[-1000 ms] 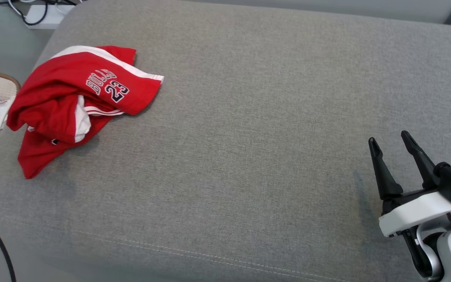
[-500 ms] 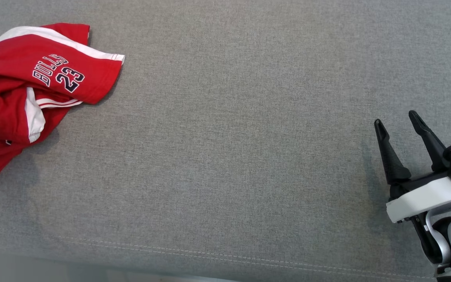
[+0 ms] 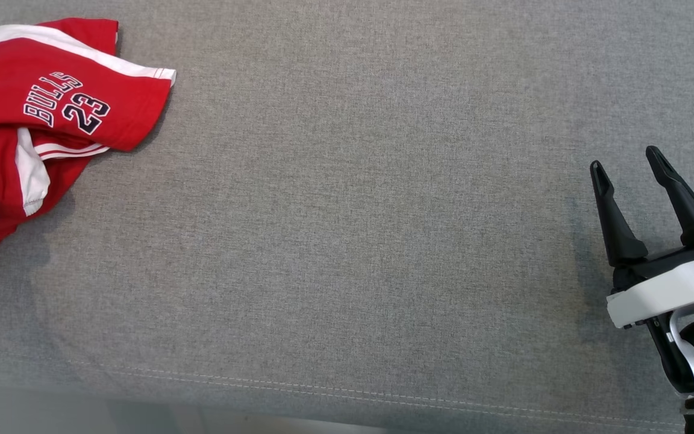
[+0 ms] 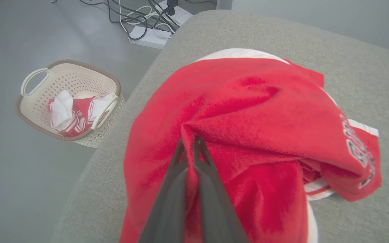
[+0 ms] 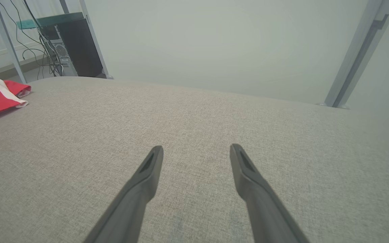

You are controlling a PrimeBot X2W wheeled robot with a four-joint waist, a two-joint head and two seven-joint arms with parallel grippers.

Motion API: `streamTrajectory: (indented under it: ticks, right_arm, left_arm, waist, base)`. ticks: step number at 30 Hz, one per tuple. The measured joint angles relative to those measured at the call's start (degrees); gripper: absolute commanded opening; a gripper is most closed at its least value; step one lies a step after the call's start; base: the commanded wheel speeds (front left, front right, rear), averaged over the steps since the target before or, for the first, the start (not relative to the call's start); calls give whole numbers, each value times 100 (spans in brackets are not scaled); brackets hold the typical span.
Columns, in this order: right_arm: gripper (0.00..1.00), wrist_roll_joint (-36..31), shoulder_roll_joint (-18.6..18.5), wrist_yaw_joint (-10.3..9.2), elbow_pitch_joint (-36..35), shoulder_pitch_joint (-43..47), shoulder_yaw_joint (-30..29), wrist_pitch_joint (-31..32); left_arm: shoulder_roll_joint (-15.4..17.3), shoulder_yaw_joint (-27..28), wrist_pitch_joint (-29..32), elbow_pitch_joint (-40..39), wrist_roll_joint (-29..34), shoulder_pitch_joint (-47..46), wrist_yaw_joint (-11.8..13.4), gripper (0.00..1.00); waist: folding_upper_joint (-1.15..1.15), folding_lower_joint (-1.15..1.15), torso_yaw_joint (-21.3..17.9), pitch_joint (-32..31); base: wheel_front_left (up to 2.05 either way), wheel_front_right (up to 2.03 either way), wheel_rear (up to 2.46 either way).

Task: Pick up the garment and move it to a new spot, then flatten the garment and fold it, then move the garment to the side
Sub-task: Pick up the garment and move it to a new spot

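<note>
One crumpled garment (image 3: 52,114), long axis diagonal, pinched by left pincer (image 4: 188,140).

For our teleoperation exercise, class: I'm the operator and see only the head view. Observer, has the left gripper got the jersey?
Observer: Yes, the left gripper is pinched shut on a fold of the jersey.
Operator: Anything on the floor nearby?
Observer: A basket stands beside the sofa.
Operator: Empty?
Observer: No, red and white cloth lies in it.
</note>
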Motion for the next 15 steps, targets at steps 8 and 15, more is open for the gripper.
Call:
streamTrajectory:
  ticks: [8,15]
  right_arm:
    - [100,-52,74,0,-14,3,-80,0]
    - [100,-59,167,0,-13,7,-197,-20]
  left_arm:
    - [133,-308,-297,-113,350,-306,0,0]
    - [392,-536,-846,-531,667,-699,-10,0]
  waist:
    - [0,0,57,-146]
    - [0,0,106,-305]
  base:
    - [0,0,0]
    - [0,0,0]
